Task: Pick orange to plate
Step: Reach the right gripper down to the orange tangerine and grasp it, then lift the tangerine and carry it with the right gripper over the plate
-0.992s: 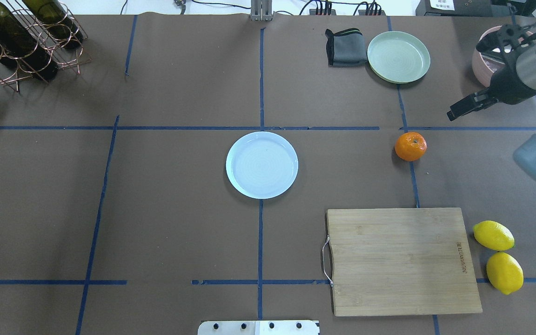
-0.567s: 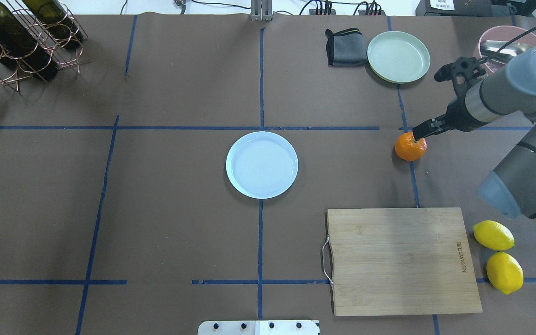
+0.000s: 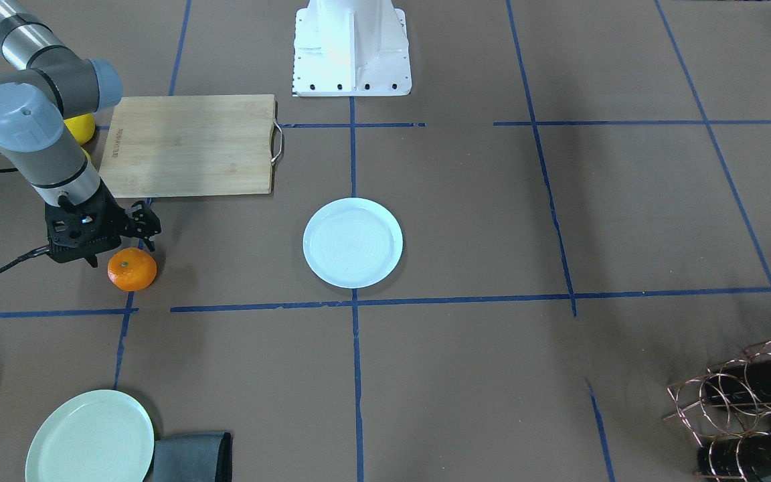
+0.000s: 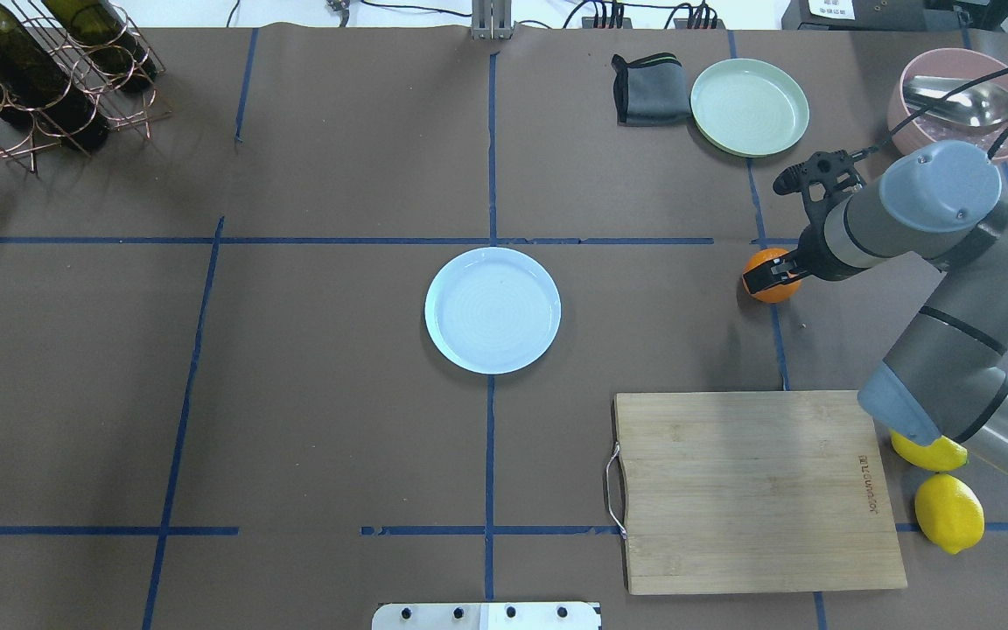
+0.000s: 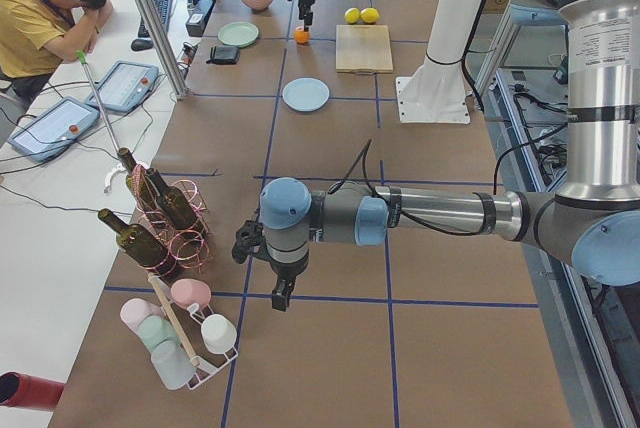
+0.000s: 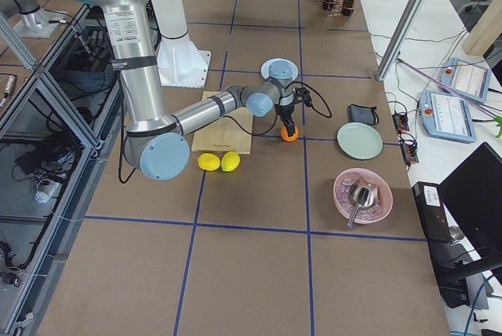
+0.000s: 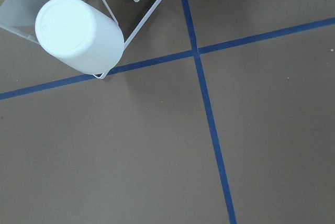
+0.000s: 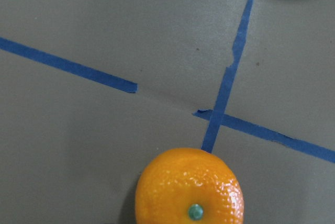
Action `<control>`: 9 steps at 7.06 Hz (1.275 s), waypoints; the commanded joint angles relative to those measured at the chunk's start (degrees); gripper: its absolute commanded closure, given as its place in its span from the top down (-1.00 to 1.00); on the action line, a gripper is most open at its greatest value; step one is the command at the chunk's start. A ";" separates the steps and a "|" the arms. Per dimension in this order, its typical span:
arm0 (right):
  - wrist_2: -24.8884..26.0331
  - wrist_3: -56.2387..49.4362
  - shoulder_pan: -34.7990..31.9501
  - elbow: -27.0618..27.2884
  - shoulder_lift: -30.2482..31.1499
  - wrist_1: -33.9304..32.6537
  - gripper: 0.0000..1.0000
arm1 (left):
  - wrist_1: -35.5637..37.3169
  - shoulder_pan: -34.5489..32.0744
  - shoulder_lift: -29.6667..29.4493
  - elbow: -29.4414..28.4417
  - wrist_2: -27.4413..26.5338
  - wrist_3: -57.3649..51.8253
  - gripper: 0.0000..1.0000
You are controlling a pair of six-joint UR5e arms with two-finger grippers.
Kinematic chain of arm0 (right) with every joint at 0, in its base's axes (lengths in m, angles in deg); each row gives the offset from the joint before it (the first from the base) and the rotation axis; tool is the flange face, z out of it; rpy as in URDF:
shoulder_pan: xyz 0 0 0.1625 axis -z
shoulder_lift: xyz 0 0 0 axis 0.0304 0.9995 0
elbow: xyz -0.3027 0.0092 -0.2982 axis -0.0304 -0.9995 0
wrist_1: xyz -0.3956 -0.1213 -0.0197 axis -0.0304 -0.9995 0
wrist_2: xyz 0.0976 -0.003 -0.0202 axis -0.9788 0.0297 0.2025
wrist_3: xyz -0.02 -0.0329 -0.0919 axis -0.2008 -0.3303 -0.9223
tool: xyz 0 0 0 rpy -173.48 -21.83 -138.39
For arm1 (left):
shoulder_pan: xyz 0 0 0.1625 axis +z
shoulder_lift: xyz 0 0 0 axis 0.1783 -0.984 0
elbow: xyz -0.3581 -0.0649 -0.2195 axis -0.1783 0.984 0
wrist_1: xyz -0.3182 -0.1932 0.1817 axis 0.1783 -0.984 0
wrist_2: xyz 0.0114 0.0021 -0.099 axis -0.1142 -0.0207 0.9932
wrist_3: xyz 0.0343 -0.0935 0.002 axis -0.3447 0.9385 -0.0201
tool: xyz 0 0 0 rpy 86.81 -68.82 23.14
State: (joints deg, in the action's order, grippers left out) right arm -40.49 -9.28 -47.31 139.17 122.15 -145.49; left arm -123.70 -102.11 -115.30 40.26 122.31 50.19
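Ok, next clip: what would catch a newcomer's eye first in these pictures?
The bright orange stands out first, resting on the brown table on the robot's right side, with the right gripper close over it. Next comes the white plate, empty at the table's middle and well apart from the orange. Two yellow lemons lie beside the wooden cutting board, partly under the right arm.

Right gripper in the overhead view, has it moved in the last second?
Yes. The right gripper swung down-left in view, away from the pink bowl, and is now over the orange.
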 commanded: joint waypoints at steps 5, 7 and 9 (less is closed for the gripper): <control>2.03 -0.17 1.19 -5.73 -3.05 0.01 0.59 | -0.04 0.00 0.00 0.01 0.00 -0.03 1.00; 2.12 0.18 1.19 -5.39 -5.42 -0.08 -0.31 | -0.04 0.00 0.00 0.01 0.00 -0.12 1.00; 2.03 7.08 2.49 -5.82 -11.55 -1.30 -0.30 | -0.04 0.00 0.00 0.01 0.00 -0.12 1.00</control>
State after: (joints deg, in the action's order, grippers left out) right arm -38.44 -6.28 -45.69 133.60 114.39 -146.04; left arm -123.74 -102.12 -115.30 40.27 122.31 50.08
